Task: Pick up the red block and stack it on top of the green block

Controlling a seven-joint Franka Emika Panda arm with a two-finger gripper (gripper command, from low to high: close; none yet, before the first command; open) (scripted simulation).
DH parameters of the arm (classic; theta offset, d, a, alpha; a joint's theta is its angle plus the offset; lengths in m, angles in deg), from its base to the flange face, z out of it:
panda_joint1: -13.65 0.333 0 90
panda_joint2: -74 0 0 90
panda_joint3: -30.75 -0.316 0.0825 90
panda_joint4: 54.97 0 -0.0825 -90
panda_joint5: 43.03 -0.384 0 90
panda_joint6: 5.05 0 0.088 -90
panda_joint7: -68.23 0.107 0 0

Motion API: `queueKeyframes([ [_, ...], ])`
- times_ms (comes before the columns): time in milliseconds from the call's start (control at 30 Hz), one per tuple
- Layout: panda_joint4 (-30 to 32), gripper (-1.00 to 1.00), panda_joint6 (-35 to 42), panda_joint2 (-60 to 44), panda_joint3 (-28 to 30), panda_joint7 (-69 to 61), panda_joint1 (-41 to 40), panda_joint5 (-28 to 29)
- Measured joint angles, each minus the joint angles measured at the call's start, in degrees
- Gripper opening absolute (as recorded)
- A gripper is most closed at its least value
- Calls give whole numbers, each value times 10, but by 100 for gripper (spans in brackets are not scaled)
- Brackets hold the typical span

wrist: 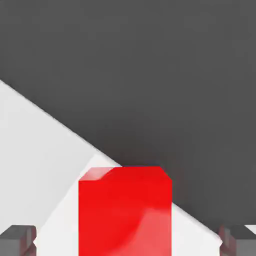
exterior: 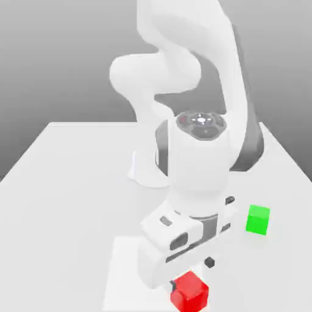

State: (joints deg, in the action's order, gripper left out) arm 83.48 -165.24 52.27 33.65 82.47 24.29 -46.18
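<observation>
White table under a grey backdrop. Gripper spread wide, empty, poised directly over the red block, fingertips flanking it without contact. Green block sits apart from red, nearer the arm's base. Grasp, lift and stacking all remain. Count: one red, one green.

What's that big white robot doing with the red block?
The white robot arm is leaning down over the red block on the white table. Its gripper is open, with a finger on each side of the block, not squeezing it. The green block sits apart, toward the exterior view's right, with nothing on it.
</observation>
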Motion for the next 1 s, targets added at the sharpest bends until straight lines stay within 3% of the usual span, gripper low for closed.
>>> queueKeyframes([
  [33, -2, -100, -10, -12, -2, -1, -1, -1],
  [267, -2, -100, -8, -11, -2, 0, -2, 0],
  [433, 17, -100, 64, 80, 1, 5, 7, 12],
  [567, 90, -100, 72, 160, -64, -50, 64, 8],
  [800, 230, -100, 72, 302, -140, -169, 230, -14],
  [1000, 244, -100, -31, 212, -153, -145, 230, 38],
])
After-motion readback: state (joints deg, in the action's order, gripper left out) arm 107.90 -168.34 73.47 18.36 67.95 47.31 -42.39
